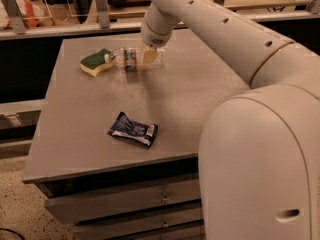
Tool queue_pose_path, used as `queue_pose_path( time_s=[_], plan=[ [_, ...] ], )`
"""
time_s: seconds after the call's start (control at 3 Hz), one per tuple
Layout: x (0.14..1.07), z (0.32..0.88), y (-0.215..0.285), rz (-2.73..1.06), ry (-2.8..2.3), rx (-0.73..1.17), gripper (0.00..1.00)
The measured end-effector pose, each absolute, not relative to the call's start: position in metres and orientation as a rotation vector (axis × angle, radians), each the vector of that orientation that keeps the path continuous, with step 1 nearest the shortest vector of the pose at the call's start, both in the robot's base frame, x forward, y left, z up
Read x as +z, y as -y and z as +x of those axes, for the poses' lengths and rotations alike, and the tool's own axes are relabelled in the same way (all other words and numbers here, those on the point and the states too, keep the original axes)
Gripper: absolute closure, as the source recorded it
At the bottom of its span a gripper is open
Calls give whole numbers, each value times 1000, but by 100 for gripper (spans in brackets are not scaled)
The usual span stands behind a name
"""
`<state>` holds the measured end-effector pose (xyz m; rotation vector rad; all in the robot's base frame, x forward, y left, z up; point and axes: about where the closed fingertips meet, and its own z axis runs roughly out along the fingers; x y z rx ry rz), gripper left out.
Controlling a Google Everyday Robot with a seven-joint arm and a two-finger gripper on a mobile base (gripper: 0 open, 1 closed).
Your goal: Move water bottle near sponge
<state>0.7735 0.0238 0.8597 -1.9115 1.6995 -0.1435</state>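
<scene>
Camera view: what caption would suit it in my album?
Robot's claw at the sideways water bottle beside the sponge, far side of a grey table; blue packet nearer.

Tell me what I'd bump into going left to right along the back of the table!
First the sponge → water bottle → gripper, at the bottle's right end. The blue packet lies nearer, left out.
</scene>
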Motion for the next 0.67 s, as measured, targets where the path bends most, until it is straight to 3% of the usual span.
queue_pose_path(
  time_s=[0.67],
  plan=[
    [859, 774, -23, -1915, -1706, -148, 38]
  ],
)
